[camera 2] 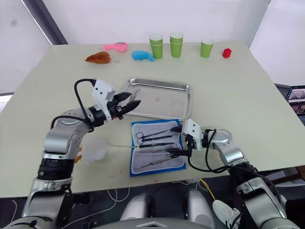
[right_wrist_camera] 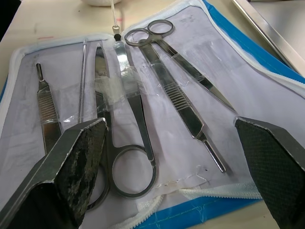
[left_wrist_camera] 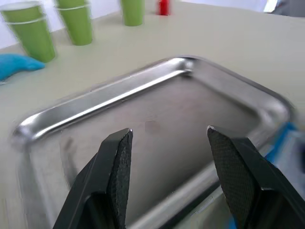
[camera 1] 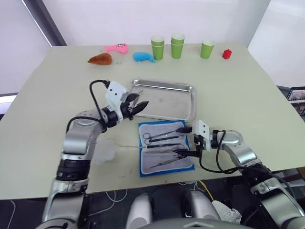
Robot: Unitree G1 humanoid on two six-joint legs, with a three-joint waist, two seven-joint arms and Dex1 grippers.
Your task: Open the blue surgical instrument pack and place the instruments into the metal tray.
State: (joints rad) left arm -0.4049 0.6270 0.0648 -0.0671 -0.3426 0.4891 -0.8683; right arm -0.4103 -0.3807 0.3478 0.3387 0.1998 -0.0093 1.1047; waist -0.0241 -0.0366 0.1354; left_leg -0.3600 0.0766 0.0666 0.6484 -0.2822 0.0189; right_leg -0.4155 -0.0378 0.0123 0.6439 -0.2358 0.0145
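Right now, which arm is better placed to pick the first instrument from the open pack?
The right. The right gripper hangs open directly over the instruments in the opened pack, while the left gripper is open over the metal tray.

The pack (camera 1: 165, 149) is lying open on the bench (camera 1: 238, 90) before me, instruments (right_wrist_camera: 143, 90) resting inside it; the tray (camera 1: 164, 99) is sitting just behind, cups (camera 1: 177, 46) standing beyond.
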